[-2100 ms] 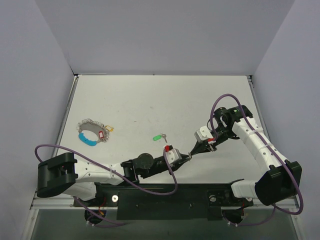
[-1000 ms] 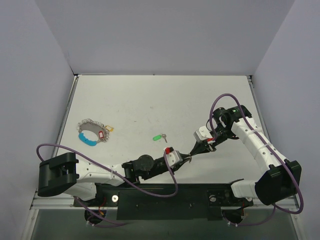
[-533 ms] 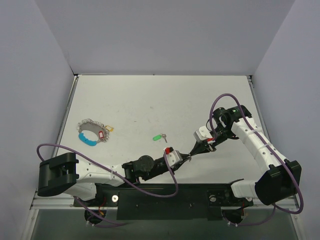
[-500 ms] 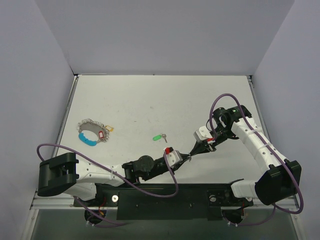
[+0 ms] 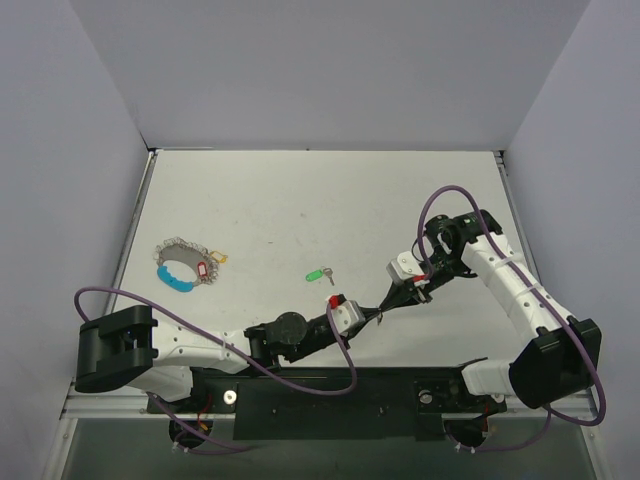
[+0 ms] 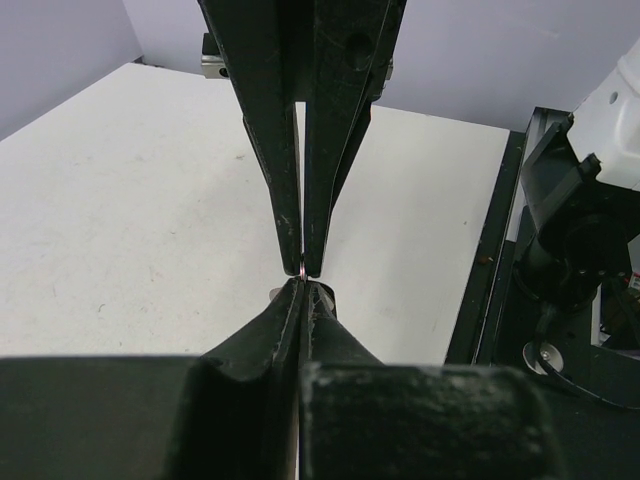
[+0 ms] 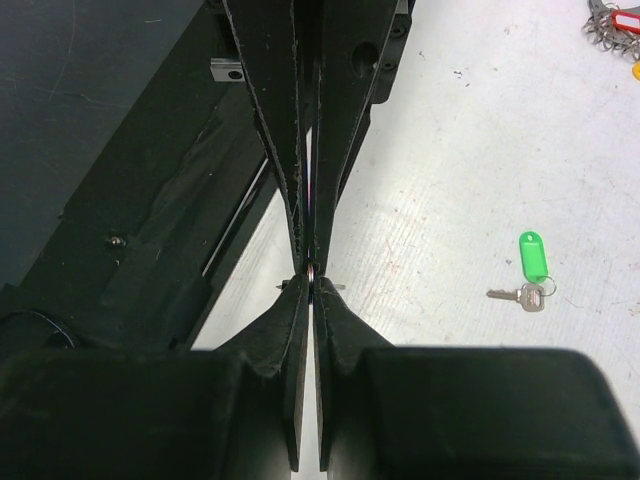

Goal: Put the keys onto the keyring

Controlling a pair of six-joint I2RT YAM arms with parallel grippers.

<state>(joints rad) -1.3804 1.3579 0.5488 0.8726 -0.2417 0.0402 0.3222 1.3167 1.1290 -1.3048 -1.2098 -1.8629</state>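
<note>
My left gripper (image 5: 377, 314) and right gripper (image 5: 387, 305) meet tip to tip well above the table, front centre. Both are shut on the same thin piece of silver metal, a small key's ring (image 7: 314, 272). Silver bits (image 6: 276, 292) stick out on either side of the tips. Its tag is hidden. In the left wrist view my own tips (image 6: 302, 284) face the right gripper's tips (image 6: 302, 268). The green-tagged key (image 5: 320, 272) lies loose on the table and also shows in the right wrist view (image 7: 533, 257). The keyring (image 5: 188, 265), with blue, red and yellow tags, lies far left.
The black base rail (image 5: 330, 392) runs along the table's near edge, right below the two grippers. Purple cables (image 5: 450, 200) loop over both arms. Grey walls close in the white table (image 5: 300, 200) on three sides.
</note>
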